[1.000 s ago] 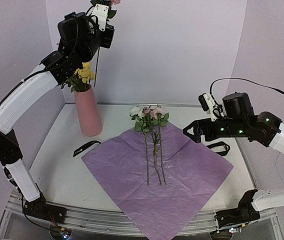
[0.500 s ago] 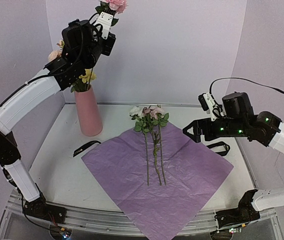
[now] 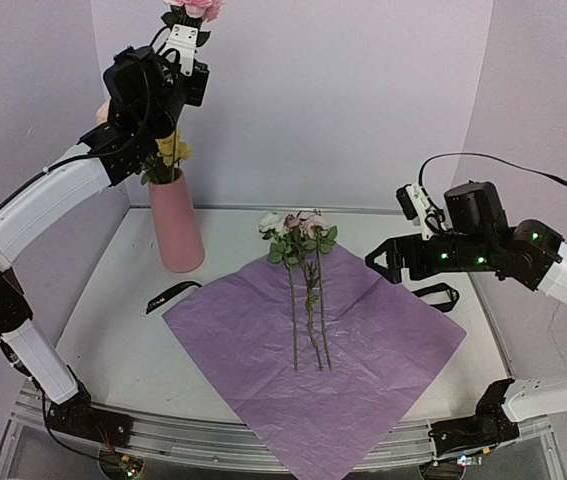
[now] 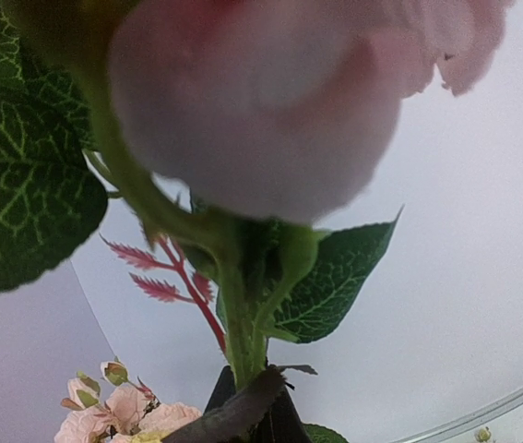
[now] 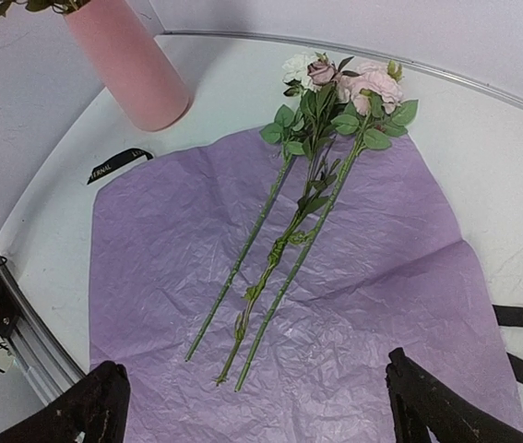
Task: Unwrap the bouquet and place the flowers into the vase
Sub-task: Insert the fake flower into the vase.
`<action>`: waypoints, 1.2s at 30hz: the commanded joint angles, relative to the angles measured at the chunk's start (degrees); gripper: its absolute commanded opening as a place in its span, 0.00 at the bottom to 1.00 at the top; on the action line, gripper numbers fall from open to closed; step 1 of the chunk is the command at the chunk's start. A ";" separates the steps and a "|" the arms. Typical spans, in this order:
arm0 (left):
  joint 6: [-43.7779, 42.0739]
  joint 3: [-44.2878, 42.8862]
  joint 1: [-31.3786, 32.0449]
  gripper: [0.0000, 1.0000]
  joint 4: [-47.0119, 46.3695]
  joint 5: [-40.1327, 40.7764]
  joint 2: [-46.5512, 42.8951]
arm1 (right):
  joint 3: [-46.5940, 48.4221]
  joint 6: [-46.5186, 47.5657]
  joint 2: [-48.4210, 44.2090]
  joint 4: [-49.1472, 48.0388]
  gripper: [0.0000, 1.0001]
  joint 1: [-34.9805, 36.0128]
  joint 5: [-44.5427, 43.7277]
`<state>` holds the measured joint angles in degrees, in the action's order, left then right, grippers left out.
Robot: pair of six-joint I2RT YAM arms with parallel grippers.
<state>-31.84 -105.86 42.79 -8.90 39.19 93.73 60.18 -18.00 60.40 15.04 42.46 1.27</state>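
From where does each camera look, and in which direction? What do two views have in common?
Top external: high behind the bases, facing down over the table; both arms show, left gripper shut on a raised pink flower, right gripper open.
Left wrist: on the raised arm, facing that flower close up; only its dark fingertips show.
Right wrist: facing down at the paper, loose flowers and vase; both fingers at the lower corners.
Shared: top external and right wrist both show those three.
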 commanded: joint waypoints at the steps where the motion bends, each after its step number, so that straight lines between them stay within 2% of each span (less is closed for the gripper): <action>1: 1.40 -0.63 -1.36 0.00 -0.09 0.07 -0.63 | 7.48 -1.89 -0.64 1.52 0.98 0.10 1.37; 6: 0.57 -1.09 -1.65 0.00 0.01 -0.12 0.13 | 17.88 -8.71 -0.96 4.00 0.98 0.10 4.44; 12: -0.19 0.09 -1.74 0.00 0.02 -0.55 0.20 | 29.85 -22.49 -1.36 6.12 0.98 0.08 2.40; 15: -0.85 -0.04 -1.74 0.00 0.02 0.42 0.82 | 35.34 -28.77 -1.76 5.81 0.98 0.10 -0.93; 19: -1.26 -0.43 -1.74 0.00 0.09 3.19 1.28 | 40.70 -36.22 -1.72 5.44 0.98 0.09 -11.77; 21: -2.19 -0.26 -1.74 0.00 0.08 3.76 1.11 | 39.54 -40.24 -2.99 4.67 0.98 0.08 -17.92; 23: -2.51 0.28 -1.71 0.00 0.10 4.25 0.59 | 37.34 -43.05 -3.72 3.49 0.98 0.08 -20.29; 30: -4.53 2.96 -1.79 0.00 -0.07 3.79 -1.54 | 34.39 -47.78 -0.16 2.13 0.98 0.10 -13.72; 36: -2.96 2.85 -2.10 0.00 -0.05 2.79 -2.14 | 29.65 -49.10 -2.48 1.42 0.98 0.10 -14.91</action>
<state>-34.86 -103.52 41.78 -12.06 40.68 92.51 91.96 -65.63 59.55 19.43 42.44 -13.16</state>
